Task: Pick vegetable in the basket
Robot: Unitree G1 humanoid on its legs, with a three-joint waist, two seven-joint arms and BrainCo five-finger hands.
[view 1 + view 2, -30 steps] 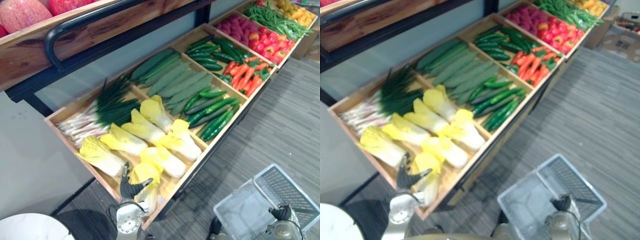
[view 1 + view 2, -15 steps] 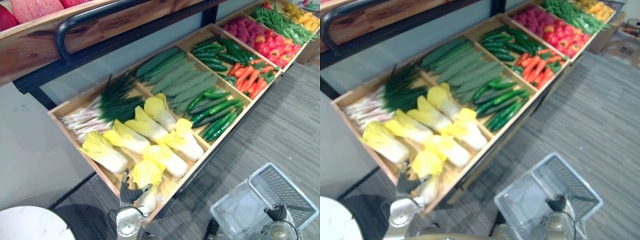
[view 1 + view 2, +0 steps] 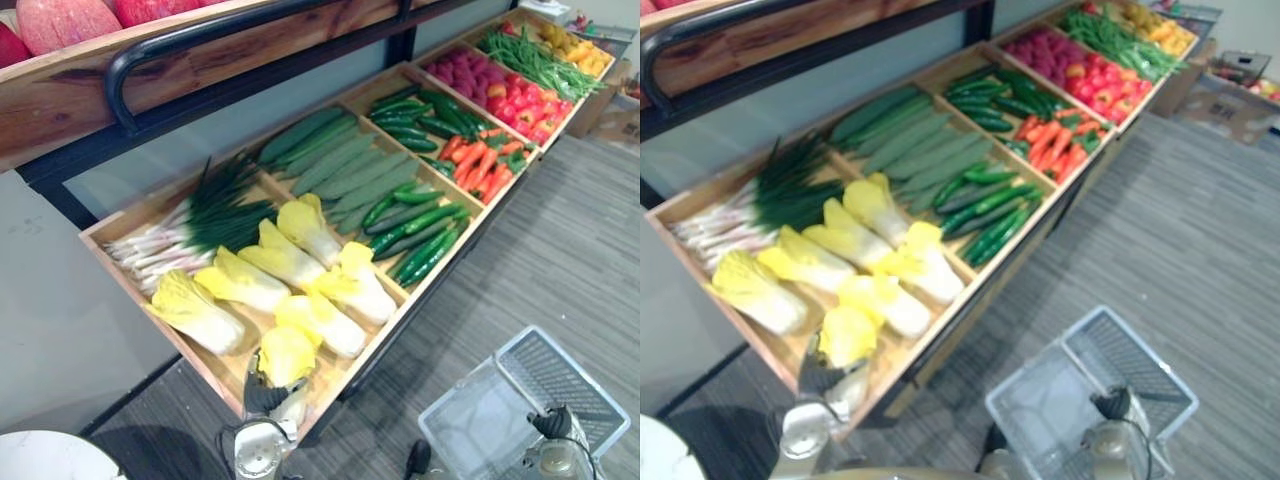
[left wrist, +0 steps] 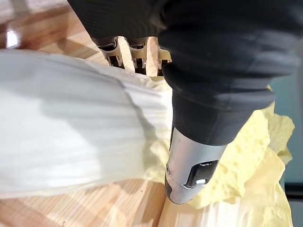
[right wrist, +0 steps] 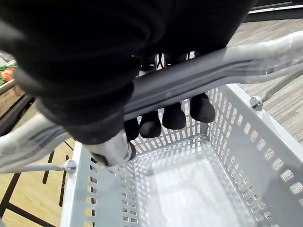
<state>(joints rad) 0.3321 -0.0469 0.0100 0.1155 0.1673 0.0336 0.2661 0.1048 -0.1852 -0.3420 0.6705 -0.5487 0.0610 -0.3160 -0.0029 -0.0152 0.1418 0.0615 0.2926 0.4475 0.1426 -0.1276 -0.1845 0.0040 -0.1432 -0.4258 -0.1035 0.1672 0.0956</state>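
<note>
Spotter: Cabbage (image 3: 287, 355) in the near left corner of the wooden tray (image 3: 120, 218) is the target. The left hand (image 3: 262, 397) is against its white stalk, but I cannot tell whether that hand has closed on it, since the stalk hides the fingertips.

Operator: And the basket (image 3: 475, 425)?

Spotter: Low on the right over the floor (image 3: 560, 260), with nothing in it. It hangs from the right hand (image 5: 173, 116), whose fingers are curled round its handle (image 5: 199, 75).

Operator: Risks?

Spotter: I'd judge the loose yellow leaves the weak point, because a hold on them rather than the stalk could slip. The neighbouring cabbage (image 3: 320, 322) lies just beside it, so a sideways pull may drag that one along. The tray's near rim is close to the hand and could catch the stalk on a low lift.

Operator: Room?

Spotter: Open above the tray and to the right. The way to the basket crosses bare floor.
</note>
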